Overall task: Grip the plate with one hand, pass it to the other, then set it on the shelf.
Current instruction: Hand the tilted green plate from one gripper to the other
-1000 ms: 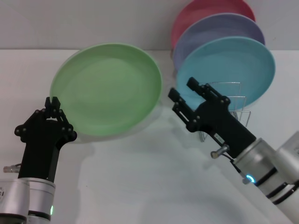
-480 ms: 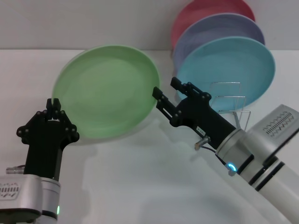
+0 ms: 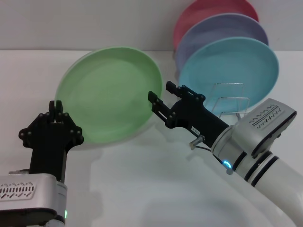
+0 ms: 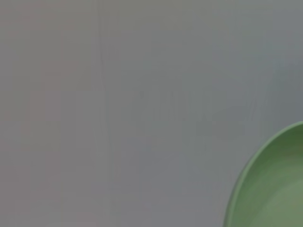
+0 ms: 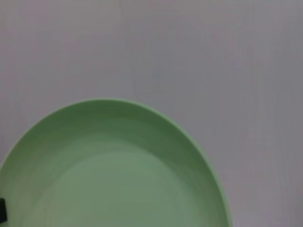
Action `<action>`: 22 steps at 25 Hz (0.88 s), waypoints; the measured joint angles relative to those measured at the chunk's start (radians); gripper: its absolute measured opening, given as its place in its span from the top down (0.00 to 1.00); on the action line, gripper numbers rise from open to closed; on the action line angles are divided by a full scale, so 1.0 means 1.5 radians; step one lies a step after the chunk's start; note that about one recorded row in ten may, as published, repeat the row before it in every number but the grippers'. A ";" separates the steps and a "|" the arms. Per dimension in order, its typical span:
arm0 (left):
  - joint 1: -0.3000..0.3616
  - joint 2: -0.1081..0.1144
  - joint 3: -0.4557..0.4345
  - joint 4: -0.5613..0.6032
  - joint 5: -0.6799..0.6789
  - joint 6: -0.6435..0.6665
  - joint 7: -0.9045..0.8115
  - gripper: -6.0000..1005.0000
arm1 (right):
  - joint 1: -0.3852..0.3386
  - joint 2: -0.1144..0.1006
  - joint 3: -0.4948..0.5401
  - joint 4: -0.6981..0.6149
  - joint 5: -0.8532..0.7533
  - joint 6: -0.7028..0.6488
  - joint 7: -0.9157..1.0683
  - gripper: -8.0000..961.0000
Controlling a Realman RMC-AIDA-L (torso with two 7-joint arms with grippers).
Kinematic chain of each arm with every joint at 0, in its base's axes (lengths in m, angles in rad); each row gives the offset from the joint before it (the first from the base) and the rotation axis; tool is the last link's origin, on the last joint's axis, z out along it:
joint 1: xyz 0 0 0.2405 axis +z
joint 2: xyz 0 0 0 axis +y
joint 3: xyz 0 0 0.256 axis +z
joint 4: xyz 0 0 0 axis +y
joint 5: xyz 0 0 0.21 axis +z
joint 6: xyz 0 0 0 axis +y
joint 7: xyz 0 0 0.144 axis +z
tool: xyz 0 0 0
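Right gripper [image 3: 159,96] has reached plate [image 3: 109,92], fingers [image 3: 154,100] apart.

Plate [image 3: 106,92] at left pincer [image 3: 57,106]: matte green plastic, smooth. Rack [image 3: 232,101] behind right pincer [image 3: 163,94]: thin shiny metal wire. Both pincers matte black. Surface [image 3: 142,179]: smooth white, matt.

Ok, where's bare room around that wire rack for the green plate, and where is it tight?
Free: the front wire loops of the dish rack, before the light blue plate. Behind it the lavender plate and pink plate crowd the back. The right end effector, open at the green plate, partly blocks the approach; bare table lies nearer.
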 joint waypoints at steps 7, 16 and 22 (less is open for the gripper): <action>-0.001 0.000 0.001 -0.001 -0.006 0.002 0.000 0.89 | 0.001 0.000 0.014 0.000 -0.009 0.000 0.000 0.52; -0.001 0.000 0.003 -0.002 -0.007 0.002 0.001 0.88 | -0.003 0.001 0.061 0.000 -0.052 0.005 0.000 0.57; -0.002 0.000 0.007 -0.004 -0.007 0.002 0.004 0.88 | -0.001 0.002 0.062 0.000 -0.052 0.013 0.000 0.64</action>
